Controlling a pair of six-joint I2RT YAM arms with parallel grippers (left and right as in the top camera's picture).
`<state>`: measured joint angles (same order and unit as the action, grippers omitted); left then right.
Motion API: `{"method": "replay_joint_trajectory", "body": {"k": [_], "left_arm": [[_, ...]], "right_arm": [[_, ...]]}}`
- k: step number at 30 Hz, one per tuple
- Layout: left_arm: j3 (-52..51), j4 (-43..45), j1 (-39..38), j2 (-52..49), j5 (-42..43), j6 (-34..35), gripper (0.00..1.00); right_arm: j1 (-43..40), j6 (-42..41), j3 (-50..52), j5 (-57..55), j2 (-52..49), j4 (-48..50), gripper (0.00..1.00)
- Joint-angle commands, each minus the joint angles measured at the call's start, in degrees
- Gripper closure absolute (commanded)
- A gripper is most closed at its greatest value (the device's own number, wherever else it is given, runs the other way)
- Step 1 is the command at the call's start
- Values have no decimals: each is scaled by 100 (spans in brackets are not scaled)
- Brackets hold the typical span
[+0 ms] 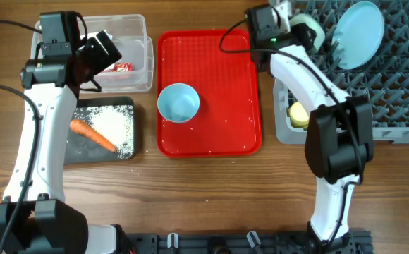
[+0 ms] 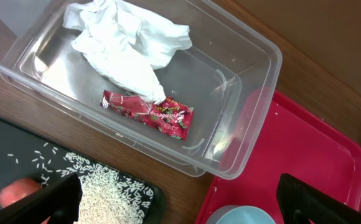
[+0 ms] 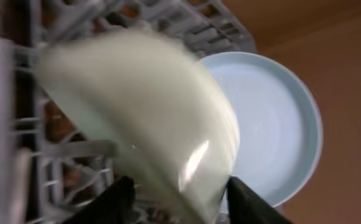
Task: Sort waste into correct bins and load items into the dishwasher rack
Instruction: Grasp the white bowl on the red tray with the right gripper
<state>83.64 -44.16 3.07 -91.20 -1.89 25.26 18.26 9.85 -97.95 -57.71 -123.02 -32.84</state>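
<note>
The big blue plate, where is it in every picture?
Overhead: plate at top right, standing in the grey rack.
Left wrist: not in it.
Right wrist: right side, behind the pale bowl.
Landmark: the grey rack, seen in both.

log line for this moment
left fingers open over clear tub | right fingers releasing mint bowl at rack | blue bowl on red tray

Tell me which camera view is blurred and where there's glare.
Right wrist: the mint green bowl is heavily blurred and carries a bright glare streak, and the light-blue plate behind it looks soft. Left wrist: sharp, with pale reflections on the walls of the clear tub. Overhead: crisp and evenly lit, with no strong glare.
</note>
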Motion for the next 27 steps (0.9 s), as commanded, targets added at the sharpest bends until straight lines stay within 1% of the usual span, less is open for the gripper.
{"method": "replay_joint_trajectory", "body": {"k": [1,3,5,8,10,12,13,14,15,16,17,18,20,23,25,27], "left_arm": [[-7,4,22,-44,-76,70,0],[-7,4,22,-44,-76,72,0],[-7,4,22,-44,-76,70,0],[-7,4,22,-44,-76,72,0],[-7,4,20,-44,-76,72,0],[-7,4,22,-44,-76,72,0],[-7,4,22,-44,-76,70,0],[-7,4,22,-44,-76,72,0],[-7,4,22,-44,-76,72,0],[-7,4,22,-44,-76,70,0],[-7,4,22,-44,-76,72,0],[-7,4,22,-44,-76,72,0],[-7,4,22,-44,-76,72,0],[-7,4,22,-44,-76,72,0],[-7,4,22,-44,-76,72,0],[-7,4,22,-44,-76,72,0]], "right_arm": [[188,-179,57,380,-83,-26,36],[275,-435,57,382,-50,-162,32],[319,-592,55,404,-9,-302,30],[317,-879,55,697,227,-435,29],[317,-896,35,1128,586,-431,28],[350,-831,35,2428,1139,-634,28],[385,-831,35,3499,1401,-855,28],[398,-831,35,4852,1604,-1032,28],[398,-859,35,6404,1692,-1093,35],[398,-1051,39,7661,1655,-1049,44],[433,-1528,70,8105,1541,-988,46],[492,-1856,96,8111,1416,-1001,46],[680,-1952,96,8183,1003,-1080,46],[1025,-2520,96,8227,424,-1093,51],[1244,-2824,96,8192,109,-1099,59],[1320,-2944,96,8054,-81,-1187,67]]}}
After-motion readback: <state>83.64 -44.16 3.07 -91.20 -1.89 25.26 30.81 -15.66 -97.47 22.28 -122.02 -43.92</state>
